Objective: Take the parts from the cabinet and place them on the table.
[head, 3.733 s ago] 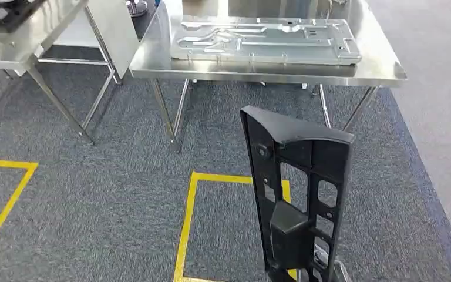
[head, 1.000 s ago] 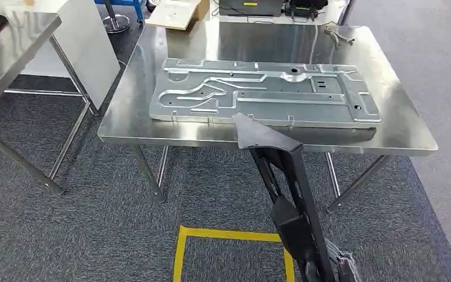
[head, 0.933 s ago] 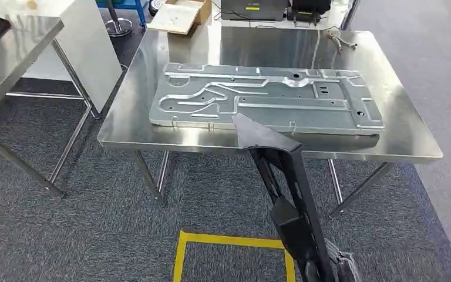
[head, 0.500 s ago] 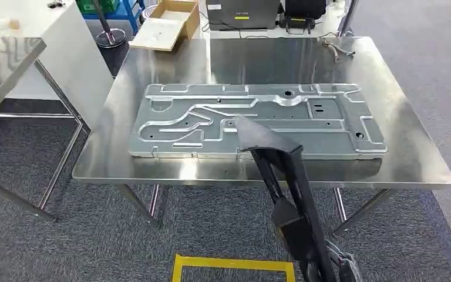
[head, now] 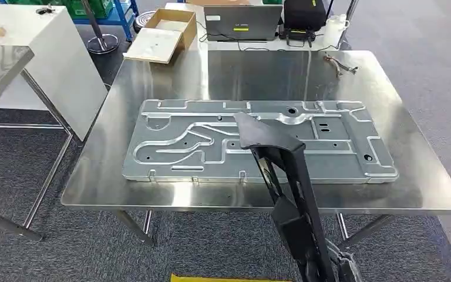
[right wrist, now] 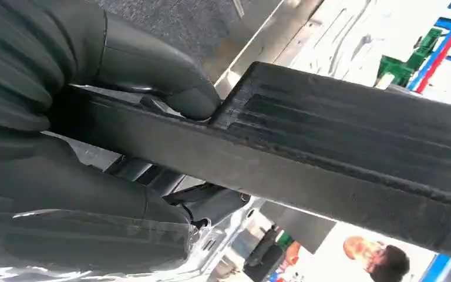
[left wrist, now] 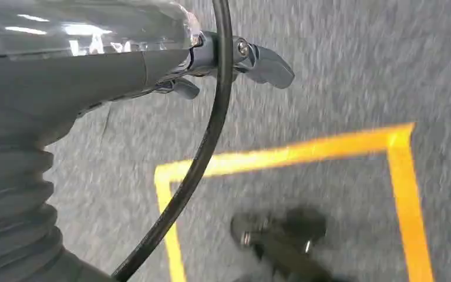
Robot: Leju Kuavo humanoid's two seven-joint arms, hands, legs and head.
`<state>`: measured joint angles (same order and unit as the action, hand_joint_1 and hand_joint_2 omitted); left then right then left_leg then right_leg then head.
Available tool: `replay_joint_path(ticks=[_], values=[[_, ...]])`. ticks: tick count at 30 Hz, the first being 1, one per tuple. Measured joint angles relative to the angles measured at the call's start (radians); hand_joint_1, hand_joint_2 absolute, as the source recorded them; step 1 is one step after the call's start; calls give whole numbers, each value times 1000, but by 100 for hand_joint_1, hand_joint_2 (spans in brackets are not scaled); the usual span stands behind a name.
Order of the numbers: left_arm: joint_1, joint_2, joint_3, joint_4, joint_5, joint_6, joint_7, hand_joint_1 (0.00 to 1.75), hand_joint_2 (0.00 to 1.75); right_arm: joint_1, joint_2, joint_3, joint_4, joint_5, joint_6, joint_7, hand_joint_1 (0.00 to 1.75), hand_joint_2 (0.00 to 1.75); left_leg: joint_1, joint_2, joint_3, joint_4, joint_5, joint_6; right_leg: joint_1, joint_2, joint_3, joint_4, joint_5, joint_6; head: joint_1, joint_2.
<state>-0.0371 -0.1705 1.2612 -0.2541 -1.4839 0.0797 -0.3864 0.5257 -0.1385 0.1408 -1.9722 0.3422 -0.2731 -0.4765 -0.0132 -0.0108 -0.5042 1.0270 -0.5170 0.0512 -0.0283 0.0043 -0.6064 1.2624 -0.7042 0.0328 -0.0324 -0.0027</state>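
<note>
Black part (head: pixel 290 200), matte and ribbed, lower middle of the head view, gripped by the dark grey right hand (right wrist: pixel 82 147). Behind it a shiny silver table (head: pixel 123 194) carries a pale silver stamped panel (head: pixel 211 144) with raised channels. The carpet (head: pixel 82 252) is speckled blue-grey, crossed by yellow tape (left wrist: pixel 305 153). Upper left stands a white cabinet (head: pixel 47 59); top centre, a tan cardboard box (head: pixel 161 32) and a grey laptop (head: pixel 241 23). The left hand (left wrist: pixel 252 59) is grey.
</note>
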Motion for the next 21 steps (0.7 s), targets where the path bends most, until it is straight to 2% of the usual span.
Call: replay_joint_path(ticks=[1,2,3,4,5,6,7,8,9,10,11,12,13,14,15,16,17,18,19,20,21], values=[[2,-2,0,0,0,0,0,0,175,1,0,0,0,0,0,0,175,175,6,-1,19,1,-13,-7,-6,0,10,-73,50,6,0,0],[2,-4,0,0,-1,0,0,0,175,2,0,0,0,0,0,0,175,175,11,-1,35,2,-23,-13,-10,0,20,-144,120,12,0,0],[5,-3,0,0,0,0,0,0,175,4,0,0,3,0,0,0,175,175,11,-2,42,5,-34,-21,-13,-5,15,-179,217,16,0,0],[4,-3,0,0,0,0,0,0,175,3,1,0,5,-1,0,0,175,175,8,-9,47,10,-44,-30,-5,-9,14,-182,182,-1,1,0],[1,-4,0,0,0,0,0,0,175,5,1,0,5,0,1,2,175,175,7,-8,47,5,-53,-39,0,-4,21,-180,196,-13,-1,0],[-1,-4,0,0,-1,0,-1,0,175,9,1,0,5,0,0,2,175,175,7,-8,65,8,-52,-46,-3,-3,23,-187,191,-22,0,0],[-2,-4,0,0,0,1,-1,0,175,6,1,0,4,0,0,2,175,175,8,-8,57,18,-41,-52,-1,-2,32,-191,188,-30,0,0],[-5,-4,0,0,-1,1,-1,0,175,4,1,0,3,0,0,1,175,175,9,-6,39,54,-32,-57,-7,-1,49,-202,186,-35,-1,0],[-5,-5,0,0,0,2,-1,0,175,4,1,0,3,0,0,1,175,175,11,-2,11,107,-16,-64,-6,-2,68,-214,181,-43,0,0],[-7,-6,0,0,-1,2,-1,0,175,4,1,0,3,0,0,0,175,175,12,2,-33,170,-17,-68,-6,-3,84,-226,176,-48,0,0],[-5,-6,0,0,0,2,-1,0,175,4,1,-1,3,0,0,0,175,175,14,3,-82,229,-39,-74,-4,-3,99,-237,170,-49,0,0],[-3,-6,0,0,0,2,-1,0,175,4,1,-1,3,0,0,0,175,175,14,3,-128,273,-80,-78,-3,-2,115,-246,164,-50,0,0],[-1,-6,0,0,0,2,-1,0,175,5,1,-1,3,0,0,0,175,175,14,3,-162,291,-111,-75,-2,0,132,-255,156,-50,0,0],[3,-6,0,0,0,2,-1,0,175,5,1,-1,3,0,0,1,175,175,14,3,-184,281,-131,-74,-1,2,152,-261,146,-50,0,0],[5,-6,0,0,0,2,-1,0,175,5,1,-1,3,0,0,0,175,175,13,3,-192,244,-123,-67,1,4,173,-267,134,-49,0,0],[7,-6,0,0,0,2,-1,0,175,9,0,0,3,0,1,0,175,175,12,3,-189,188,-90,-57,4,4,195,-274,122,-50,0,0],[9,-6,0,0,0,2,-1,0,175,12,0,1,3,0,1,-1,175,175,9,4,-184,120,-18,-46,8,3,216,-280,109,-50,0,0],[13,-5,0,0,0,2,-1,0,175,16,0,2,3,0,1,-1,175,175,1,9,-184,48,99,-28,5,6,226,-284,97,-50,0,0],[16,-3,0,0,0,2,0,0,175,17,-3,3,5,0,2,-2,175,175,-10,3,-189,23,156,-26,13,15,243,-280,83,-42,-1,0],[16,-3,0,0,0,2,0,0,175,20,-5,4,4,-1,2,-3,175,175,-10,8,-174,31,133,-25,12,19,249,-289,70,-34,0,0],[14,-3,0,0,0,3,0,0,175,22,-5,5,1,-1,2,-2,175,175,-12,7,-164,24,128,-21,11,22,276,-292,75,-30,-1,0]])
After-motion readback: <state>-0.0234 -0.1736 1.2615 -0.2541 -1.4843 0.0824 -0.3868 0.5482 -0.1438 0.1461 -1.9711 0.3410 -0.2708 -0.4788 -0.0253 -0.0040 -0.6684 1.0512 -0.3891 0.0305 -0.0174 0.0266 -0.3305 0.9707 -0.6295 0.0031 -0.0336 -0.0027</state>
